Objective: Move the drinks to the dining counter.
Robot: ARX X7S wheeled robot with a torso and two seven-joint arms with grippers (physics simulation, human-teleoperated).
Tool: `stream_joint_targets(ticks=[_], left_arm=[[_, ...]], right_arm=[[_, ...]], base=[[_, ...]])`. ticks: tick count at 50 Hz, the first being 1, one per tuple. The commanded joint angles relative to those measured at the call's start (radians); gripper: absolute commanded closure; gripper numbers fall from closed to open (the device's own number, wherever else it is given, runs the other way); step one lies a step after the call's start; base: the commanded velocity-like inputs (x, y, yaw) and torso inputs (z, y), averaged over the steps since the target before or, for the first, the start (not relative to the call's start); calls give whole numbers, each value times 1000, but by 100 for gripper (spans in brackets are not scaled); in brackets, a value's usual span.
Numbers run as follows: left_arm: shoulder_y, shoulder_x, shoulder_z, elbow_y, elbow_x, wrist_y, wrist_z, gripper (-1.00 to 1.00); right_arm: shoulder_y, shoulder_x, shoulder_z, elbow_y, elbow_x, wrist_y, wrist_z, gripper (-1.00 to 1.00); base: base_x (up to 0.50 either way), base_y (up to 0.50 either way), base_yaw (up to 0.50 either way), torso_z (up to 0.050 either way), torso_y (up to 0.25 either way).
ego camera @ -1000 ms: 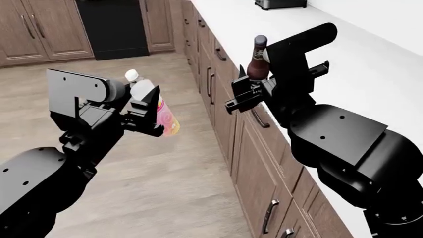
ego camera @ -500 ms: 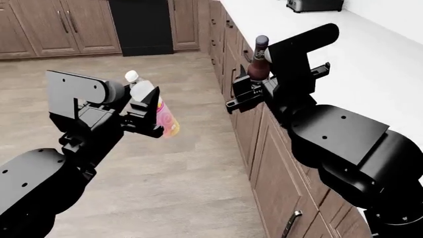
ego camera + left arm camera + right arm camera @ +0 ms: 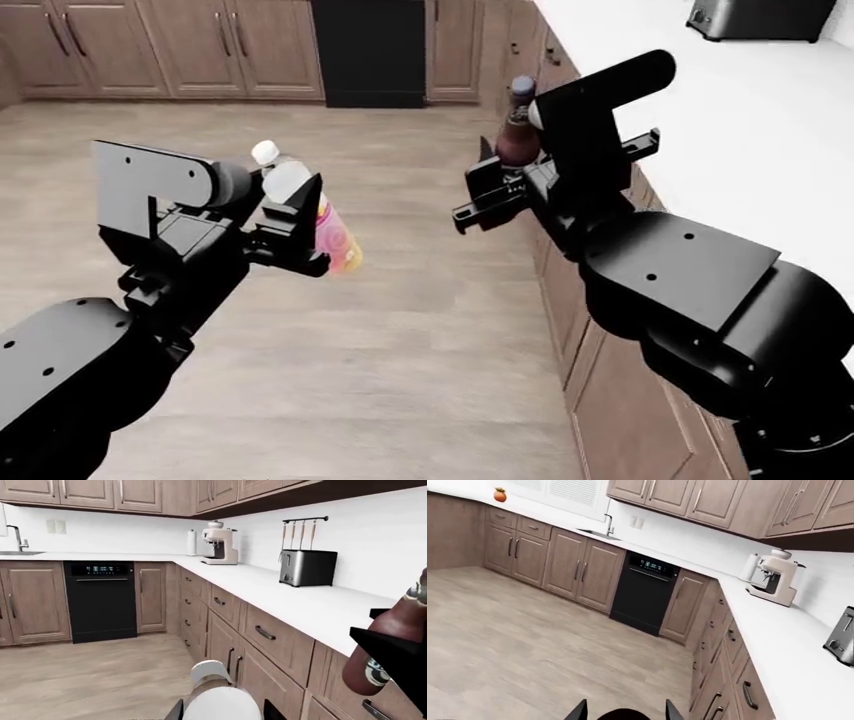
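Carry step: my left gripper (image 3: 304, 232) clamps the pink-and-yellow bottle (image 3: 334, 235) at nine o'clock; my right gripper (image 3: 514, 185) clamps the beer bottle (image 3: 517, 125) at one. I keep both upright, base turning slowly.

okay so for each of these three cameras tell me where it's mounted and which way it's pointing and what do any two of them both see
Head view: on the head, looking down over the wood floor; both arms show, left gripper holding the white-capped pink-and-yellow bottle, right gripper holding the dark brown glass beer bottle.
Left wrist view: by the left gripper, facing the black dishwasher; the bottle's cap shows.
Right wrist view: by the right gripper, facing the floor and cabinets.
Shared: both wrist views show the dishwasher, cream espresso machine and steel toaster.
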Motion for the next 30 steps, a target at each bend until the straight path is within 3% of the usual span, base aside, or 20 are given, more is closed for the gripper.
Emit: stream_joint_targets(ticks=[1,30], left_arm=[[-5,-4,-12,12,-16,4,-13,100],[-13,-11,-4,10,-31,8,-23,100]], right_arm=[[2,0,-2,-2,-14,1,-9,100],[6,3,-9,-8,-4,7,-13,100]], base=[[-4,133,500,0,0],[-16,128,500,0,1]])
